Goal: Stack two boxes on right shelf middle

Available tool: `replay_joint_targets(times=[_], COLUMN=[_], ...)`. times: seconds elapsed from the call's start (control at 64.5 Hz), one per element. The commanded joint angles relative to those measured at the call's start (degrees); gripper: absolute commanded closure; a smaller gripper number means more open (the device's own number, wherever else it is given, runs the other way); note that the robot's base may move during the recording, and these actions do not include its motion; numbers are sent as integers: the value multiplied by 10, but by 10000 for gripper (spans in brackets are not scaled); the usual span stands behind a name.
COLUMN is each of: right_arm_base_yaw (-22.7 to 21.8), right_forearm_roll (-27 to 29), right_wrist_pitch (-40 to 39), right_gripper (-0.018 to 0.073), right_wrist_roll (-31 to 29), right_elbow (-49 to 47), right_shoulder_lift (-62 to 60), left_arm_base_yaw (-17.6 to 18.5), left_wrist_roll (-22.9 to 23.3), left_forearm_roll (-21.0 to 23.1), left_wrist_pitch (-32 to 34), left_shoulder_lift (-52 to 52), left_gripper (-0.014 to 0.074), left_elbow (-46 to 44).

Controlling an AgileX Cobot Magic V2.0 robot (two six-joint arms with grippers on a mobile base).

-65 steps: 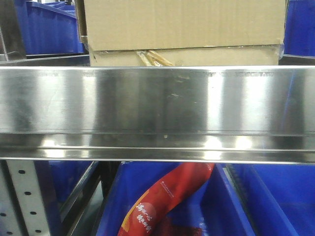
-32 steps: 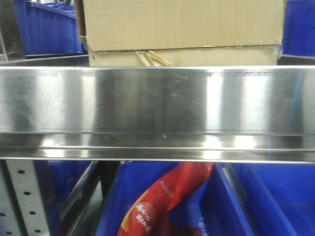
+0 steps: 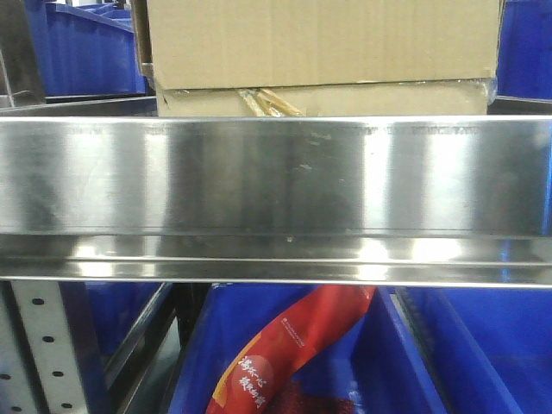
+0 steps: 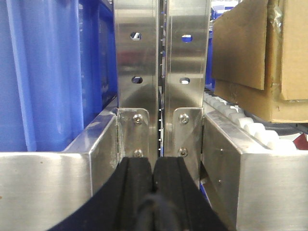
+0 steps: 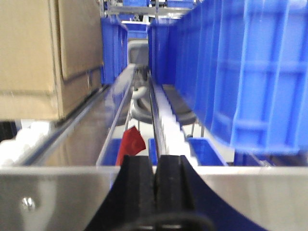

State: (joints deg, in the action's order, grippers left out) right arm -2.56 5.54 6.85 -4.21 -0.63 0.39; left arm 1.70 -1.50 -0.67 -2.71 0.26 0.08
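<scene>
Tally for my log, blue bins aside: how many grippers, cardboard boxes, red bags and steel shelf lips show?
Grippers: 2 (left gripper, right gripper)
Cardboard box: 1 certain; a second unclear
Red bag: 1
Shelf lip: 1
Total: 5

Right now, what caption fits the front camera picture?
Brown boxes sit on the shiny shelf.

You've got white Chinese characters on the red package (image 3: 289,349) in the blue bin (image 3: 405,362) below; too small and blurred to read. Nothing else legible.
</scene>
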Motion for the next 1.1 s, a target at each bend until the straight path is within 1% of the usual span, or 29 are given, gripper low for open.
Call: replay_joint_targets(times=[0.0, 1.084], right_arm_base_yaw=[-2, -2], right_forearm_roll=[5, 5], right_wrist_pitch=[-24, -23], right_gripper=[712, 712], right_wrist_roll=[1, 1], right_elbow=[6, 6], right_shoulder_lift=[-4, -4], left_arm_base_yaw=[-1, -1], left_wrist_roll=[0, 0], left_forearm_roll=[4, 4], left_wrist_pitch=[11, 11], left_shoulder_lift=[-3, -3], left_gripper=[707, 707], left_elbow=[-1, -1])
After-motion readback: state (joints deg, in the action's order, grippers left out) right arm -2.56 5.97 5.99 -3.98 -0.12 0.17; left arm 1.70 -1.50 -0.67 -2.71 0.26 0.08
